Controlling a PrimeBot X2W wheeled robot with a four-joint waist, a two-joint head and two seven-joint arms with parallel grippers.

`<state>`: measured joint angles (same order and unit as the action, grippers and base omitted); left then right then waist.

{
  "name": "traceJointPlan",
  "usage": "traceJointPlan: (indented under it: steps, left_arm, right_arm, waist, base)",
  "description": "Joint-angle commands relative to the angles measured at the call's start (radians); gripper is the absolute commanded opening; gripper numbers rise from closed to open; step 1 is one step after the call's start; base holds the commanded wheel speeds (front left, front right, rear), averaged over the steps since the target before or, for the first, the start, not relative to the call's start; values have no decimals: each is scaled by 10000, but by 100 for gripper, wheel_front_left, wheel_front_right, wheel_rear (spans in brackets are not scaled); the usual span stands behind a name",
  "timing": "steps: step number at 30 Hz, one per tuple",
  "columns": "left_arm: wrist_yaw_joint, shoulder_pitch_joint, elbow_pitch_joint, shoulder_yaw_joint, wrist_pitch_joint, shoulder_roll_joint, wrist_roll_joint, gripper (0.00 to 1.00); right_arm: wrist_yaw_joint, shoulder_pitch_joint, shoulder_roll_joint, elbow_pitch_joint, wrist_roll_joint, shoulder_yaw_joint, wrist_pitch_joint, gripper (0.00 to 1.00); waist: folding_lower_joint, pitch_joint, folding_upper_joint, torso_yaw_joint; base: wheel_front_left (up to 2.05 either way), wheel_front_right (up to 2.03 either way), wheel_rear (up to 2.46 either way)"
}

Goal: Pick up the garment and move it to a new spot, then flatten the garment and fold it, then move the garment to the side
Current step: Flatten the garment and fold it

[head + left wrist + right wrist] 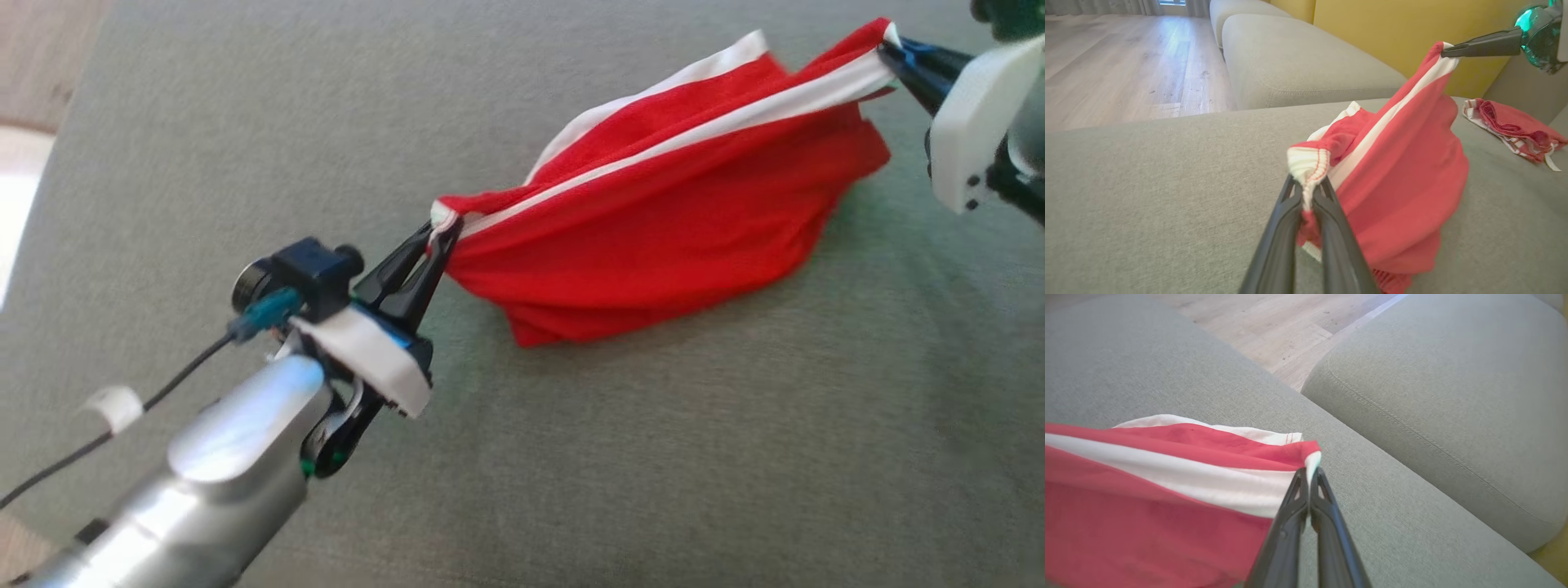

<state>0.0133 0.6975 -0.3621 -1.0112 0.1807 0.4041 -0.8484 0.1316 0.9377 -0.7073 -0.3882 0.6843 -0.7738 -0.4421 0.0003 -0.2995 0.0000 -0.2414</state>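
L pincer (445, 231) (8 o'clock) & R pincer (887, 51) (2) clamp red white-striped cloth garment (678, 237); prob. mid-move; next: lay flat.

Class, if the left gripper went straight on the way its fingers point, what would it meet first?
The red garment: the left gripper pinches its corner, and the bunched cloth lies directly ahead. Beyond that, depth is unclear.

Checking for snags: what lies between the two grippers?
The red garment, held by left gripper and right gripper, over the grey cushion; head view.
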Motion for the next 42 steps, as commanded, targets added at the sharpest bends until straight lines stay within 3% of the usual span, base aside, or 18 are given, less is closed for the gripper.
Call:
traceJointPlan:
  steps: [1,11,12,13,14,21,29,37,42]
  left_arm:
    - [117,599,-90,343,2,142,-47,0]
    - [724,1586,-1836,126,290,-1134,44,0]
    - [794,1756,-2193,88,354,-1376,65,64]
    - [794,1756,-2193,88,354,-1376,65,64]
    - [822,1834,-2367,61,390,-1493,93,100]
    - [987,2080,-3235,44,644,-1920,165,100]
    - [907,1784,-3471,820,799,-1570,204,100]
    - [225,589,-1599,3162,808,-879,919,100]
    - [-160,-655,-243,4724,809,-689,1441,100]
  right_arm:
    - [-9,342,-159,-7,-107,-71,-61,0]
    - [-9,1793,-192,-1324,-130,-1338,-126,0]
    - [-9,2014,-208,-1663,-241,-1504,-25,100]
    - [-9,2014,-208,-1663,-241,-1504,-25,100]
    - [-9,2082,-181,-1825,-260,-1577,53,100]
    - [-9,2282,377,-2522,-73,-1803,1219,100]
    - [-9,2086,844,-3167,203,-1328,3434,100]
    - [-9,1080,1483,-3522,559,-66,5903,100]
    - [-9,184,2045,-3400,507,816,6716,100]
  waist:
    - [-3,-410,0,-434]
    - [-3,-1117,0,-1181]
    - [-3,-1229,0,-1281]
    - [-3,-1229,0,-1281]
    - [-3,-1268,0,-1319]
    - [-3,-1304,0,-1278]
    - [-3,-712,0,-800]
    - [-3,313,0,-61]
    - [-3,930,0,505]
  base:
    - [0,0,0]
    - [0,0,0]
    - [0,0,0]
    - [0,0,0]
    - [0,0,0]
    - [0,0,0]
    - [0,0,0]
    - [0,0,0]
    - [0,0,0]
